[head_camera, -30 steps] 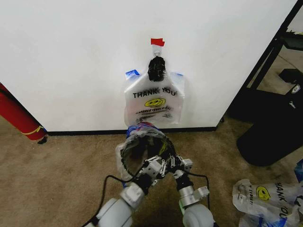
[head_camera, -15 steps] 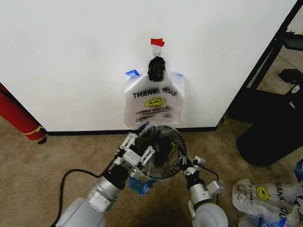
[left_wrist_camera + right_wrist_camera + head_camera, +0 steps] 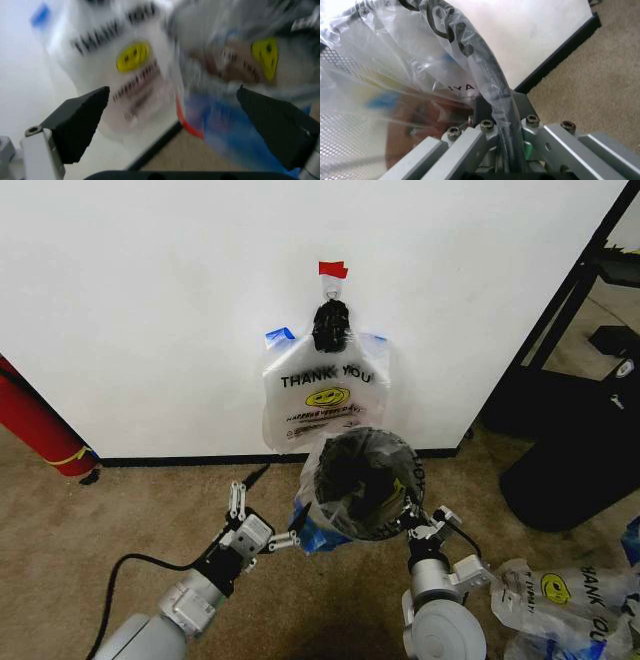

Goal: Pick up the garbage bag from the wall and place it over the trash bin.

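One gripper engaged: right gripper (image 3: 418,522) is clamped on the rim of the wire-mesh trash bin (image 3: 365,485), which is held tilted off the carpet (image 3: 110,520), already lined with a bag. Left gripper (image 3: 252,515) is spread wide, empty, just beside the bin. One garbage bag (image 3: 325,402) hangs on the wall (image 3: 150,310) hook under one red tape piece (image 3: 333,269). Judged: lining is near done; setting the bin upright is likely called for. More bags (image 3: 560,600) lie at right, count unclear.
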Controlling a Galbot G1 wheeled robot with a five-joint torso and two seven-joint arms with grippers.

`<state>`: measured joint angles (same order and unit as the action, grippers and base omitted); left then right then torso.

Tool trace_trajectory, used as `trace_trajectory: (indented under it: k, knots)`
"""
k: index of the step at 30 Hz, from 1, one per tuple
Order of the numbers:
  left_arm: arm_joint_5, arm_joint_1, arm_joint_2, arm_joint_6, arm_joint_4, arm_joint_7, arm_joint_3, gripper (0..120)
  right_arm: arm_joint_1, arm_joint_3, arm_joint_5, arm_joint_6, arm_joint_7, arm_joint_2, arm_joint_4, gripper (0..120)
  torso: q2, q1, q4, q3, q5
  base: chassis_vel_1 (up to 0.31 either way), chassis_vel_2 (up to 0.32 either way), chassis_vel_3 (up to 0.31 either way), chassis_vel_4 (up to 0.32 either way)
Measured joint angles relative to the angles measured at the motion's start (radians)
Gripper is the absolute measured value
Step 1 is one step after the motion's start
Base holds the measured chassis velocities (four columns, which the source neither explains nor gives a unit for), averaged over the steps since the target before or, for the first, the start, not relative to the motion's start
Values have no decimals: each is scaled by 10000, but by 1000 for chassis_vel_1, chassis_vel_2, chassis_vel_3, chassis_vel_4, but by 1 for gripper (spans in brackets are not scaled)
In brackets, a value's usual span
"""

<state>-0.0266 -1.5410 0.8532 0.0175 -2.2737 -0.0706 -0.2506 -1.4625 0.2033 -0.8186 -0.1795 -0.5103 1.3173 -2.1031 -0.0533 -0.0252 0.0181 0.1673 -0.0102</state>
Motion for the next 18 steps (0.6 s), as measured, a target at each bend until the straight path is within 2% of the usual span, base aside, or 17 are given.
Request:
trace_trajectory:
  k: [6,11,18]
  knots:
    - [1102,595,434,672,-13,-378,360,100,-1,-124,711,-433,217,22,267,0,0,0,0,0,2,0,0,0,0]
    - [1445,965,671,1279,21,-760,616,99,44,-339,1823,-1065,780,143,621,0,0,0,0,0,4,0,0,0,0]
    - [1471,1210,832,2425,771,-1951,1134,98,113,-469,2807,-1726,1460,277,850,0,0,0,0,1,1,0,0,0,0]
